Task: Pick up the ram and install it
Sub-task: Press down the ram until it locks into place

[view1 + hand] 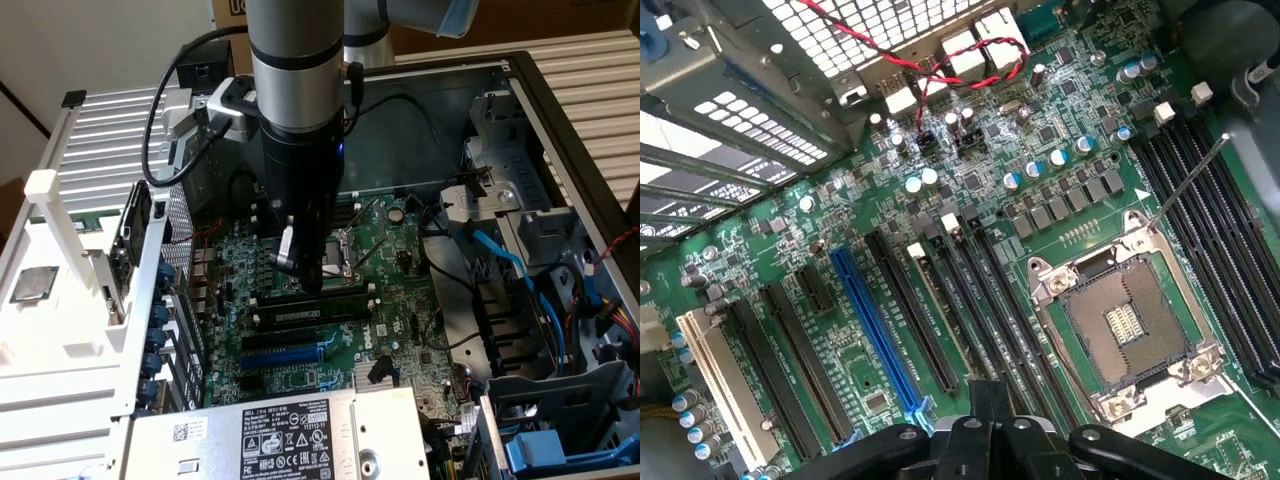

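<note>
Inside an opened computer case [560, 110], the pincer [312, 285] pressed its fingers together directly above the ram [315, 308], which lay seated along a motherboard [840, 250] slot beneath it. Light, stiff and fragile, the stick looked best gripped by its long edges.

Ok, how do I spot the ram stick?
In the open computer case, find the square socket on the green board. Just below it in the exterior view, the ram stick stands on edge; unlike neighbouring bare slots, it carries a pale label.
</note>
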Motion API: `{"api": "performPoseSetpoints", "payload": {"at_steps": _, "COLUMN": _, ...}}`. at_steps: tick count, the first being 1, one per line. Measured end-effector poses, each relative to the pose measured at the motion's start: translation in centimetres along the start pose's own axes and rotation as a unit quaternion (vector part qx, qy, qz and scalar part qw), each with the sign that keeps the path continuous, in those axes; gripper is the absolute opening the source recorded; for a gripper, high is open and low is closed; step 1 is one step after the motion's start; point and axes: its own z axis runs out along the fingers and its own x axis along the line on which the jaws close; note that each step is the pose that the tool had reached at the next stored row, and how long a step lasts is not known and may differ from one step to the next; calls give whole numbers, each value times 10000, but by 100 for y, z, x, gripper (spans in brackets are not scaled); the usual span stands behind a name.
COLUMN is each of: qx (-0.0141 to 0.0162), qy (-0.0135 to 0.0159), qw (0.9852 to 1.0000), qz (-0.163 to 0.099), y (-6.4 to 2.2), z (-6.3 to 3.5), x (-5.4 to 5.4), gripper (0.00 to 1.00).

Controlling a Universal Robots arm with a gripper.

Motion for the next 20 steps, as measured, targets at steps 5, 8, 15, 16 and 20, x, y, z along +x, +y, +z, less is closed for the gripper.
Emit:
{"api": "performPoseSetpoints", "payload": {"at_steps": 5, "qx": -13, "qy": -2, "qw": 9983, "qz": 576, "y": 0, "z": 2, "x": 0, "gripper": 11}}
{"api": "performPoseSetpoints", "payload": {"at_steps": 8, "qx": -24, "qy": -4, "qw": 9941, "qz": 1084, "y": 0, "z": 2, "x": 0, "gripper": 11}}
{"api": "performPoseSetpoints", "payload": {"at_steps": 15, "qx": -43, "qy": -7, "qw": 9819, "qz": 1895, "y": 0, "z": 3, "x": 0, "gripper": 11}}
{"api": "performPoseSetpoints", "payload": {"at_steps": 16, "qx": -48, "qy": -8, "qw": 9774, "qz": 2111, "y": 0, "z": 3, "x": 0, "gripper": 11}}
{"api": "performPoseSetpoints", "payload": {"at_steps": 20, "qx": -59, "qy": -9, "qw": 9650, "qz": 2623, "y": 0, "z": 3, "x": 0, "gripper": 11}}
